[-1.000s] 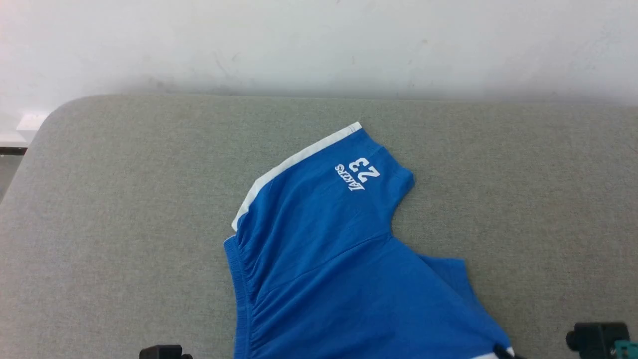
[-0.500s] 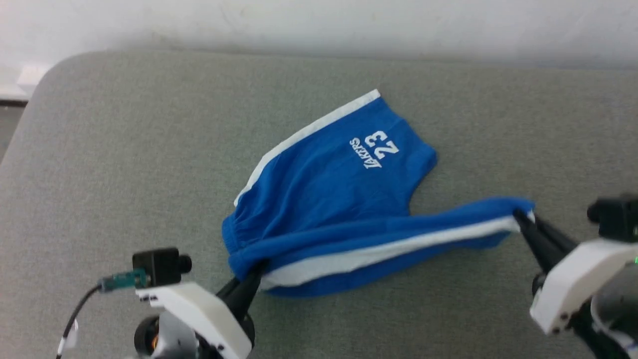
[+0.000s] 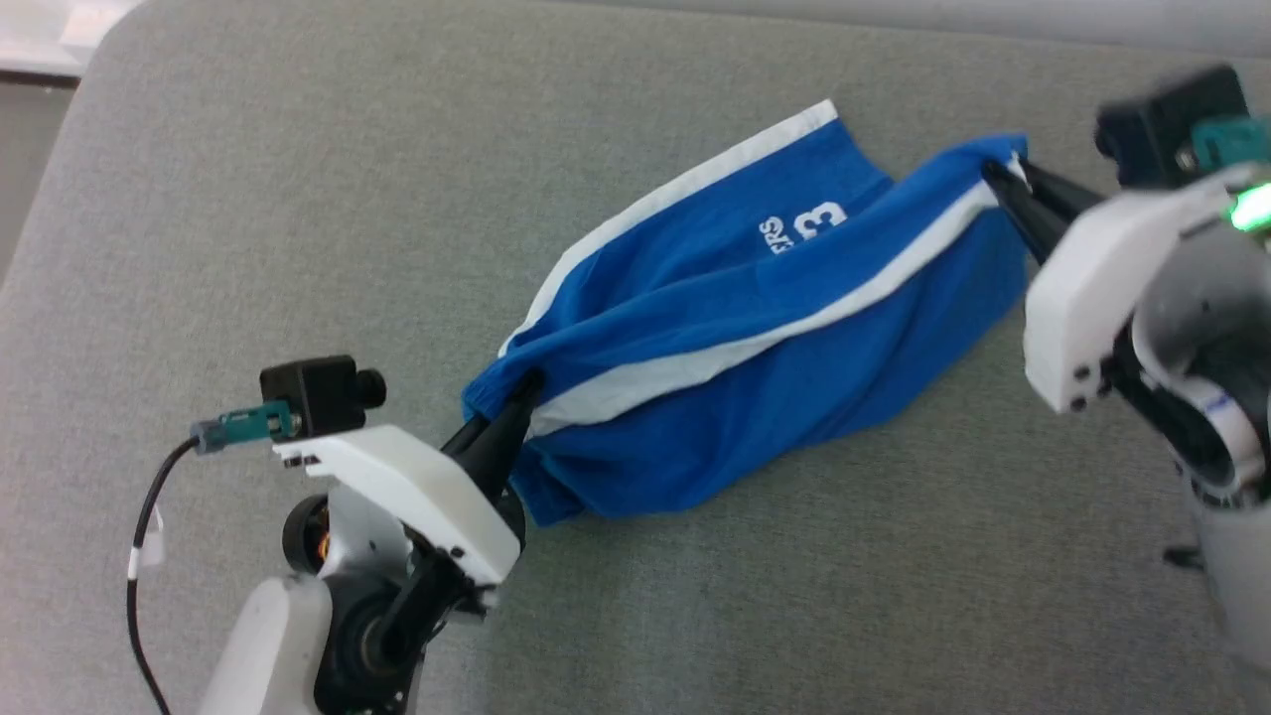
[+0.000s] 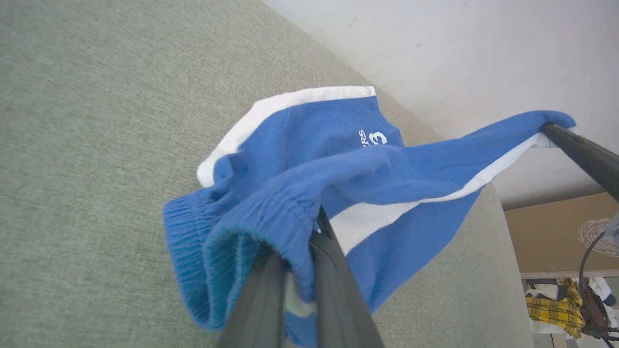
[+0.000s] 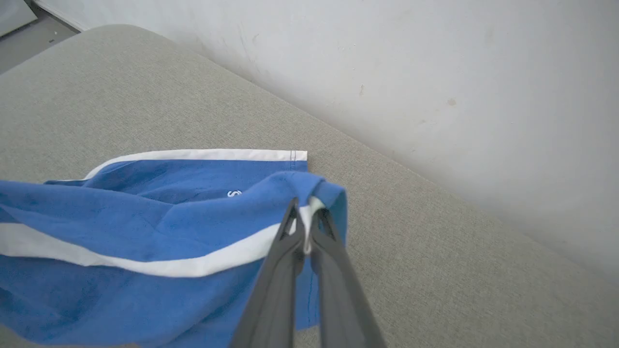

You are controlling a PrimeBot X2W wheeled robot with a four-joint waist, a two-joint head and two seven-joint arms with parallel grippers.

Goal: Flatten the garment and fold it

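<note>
The bright blue shorts [image 3: 755, 357] with white side stripes hang half lifted over the grey padded table [image 3: 248, 199]. My left gripper [image 3: 526, 389] is shut on the gathered waistband [image 4: 271, 212] at the lower left. My right gripper [image 3: 998, 177] is shut on the hem of one leg at its white stripe [image 5: 309, 205], carried up and over the other leg. That lower leg lies flat on the table, its white lettering [image 3: 799, 228] partly covered by the lifted cloth. The held edge is stretched between the two grippers.
A pale wall [image 5: 435, 72] runs along the table's far edge. The table's rounded corner [image 3: 109, 40] is at the upper left. A cable [image 3: 139, 556] hangs from the left wrist camera. Clutter with yellow plaid cloth [image 4: 556, 304] sits beyond the table.
Both grippers have lifted the near edge of the shorts and carried it away from me, the right end furthest, over the lettered leg. The head camera has tilted down, shifting the whole view.
</note>
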